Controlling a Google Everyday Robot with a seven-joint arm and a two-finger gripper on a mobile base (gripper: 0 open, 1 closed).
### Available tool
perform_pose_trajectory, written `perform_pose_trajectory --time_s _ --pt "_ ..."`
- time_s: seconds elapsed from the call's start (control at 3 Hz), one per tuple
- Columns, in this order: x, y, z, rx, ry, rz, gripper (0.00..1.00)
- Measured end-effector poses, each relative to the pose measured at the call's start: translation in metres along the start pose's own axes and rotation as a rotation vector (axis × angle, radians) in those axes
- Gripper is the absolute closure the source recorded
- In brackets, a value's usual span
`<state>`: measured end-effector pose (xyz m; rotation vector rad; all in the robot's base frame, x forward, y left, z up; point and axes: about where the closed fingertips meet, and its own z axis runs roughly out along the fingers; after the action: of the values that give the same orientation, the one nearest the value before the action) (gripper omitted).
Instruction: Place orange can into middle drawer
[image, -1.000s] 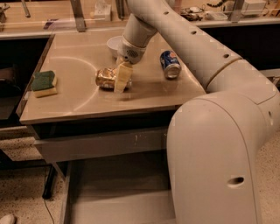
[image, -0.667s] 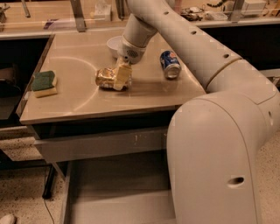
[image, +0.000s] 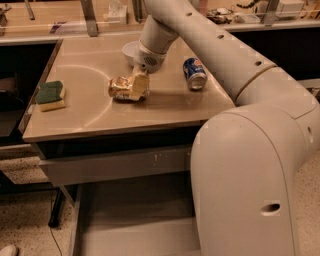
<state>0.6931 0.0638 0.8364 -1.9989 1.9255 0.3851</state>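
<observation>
I see warm, dim light, pale glare arcs across the tabletop (image: 90, 115), and soft shadow beside the gripper (image: 136, 89) at the orange can (image: 119, 88).

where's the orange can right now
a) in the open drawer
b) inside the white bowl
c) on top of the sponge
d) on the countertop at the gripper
D: the orange can lies on the countertop with the gripper down at it, while the middle drawer below stands open with no can in it.

Tool (image: 137, 87) at orange can (image: 120, 89); sponge (image: 50, 95) L, blue can (image: 194, 73) R.
</observation>
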Motion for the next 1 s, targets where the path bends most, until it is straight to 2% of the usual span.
perform_pose_trajectory --time_s 0.33,0.67,1.0 --pt "0.004 0.017 -0.015 0.023 0.011 0.008 1.00" --pt "0.017 0.056 -0.044 0.070 0.014 0.068 1.00" --pt "0.036 0.105 -0.061 0.088 0.037 0.146 1.00"
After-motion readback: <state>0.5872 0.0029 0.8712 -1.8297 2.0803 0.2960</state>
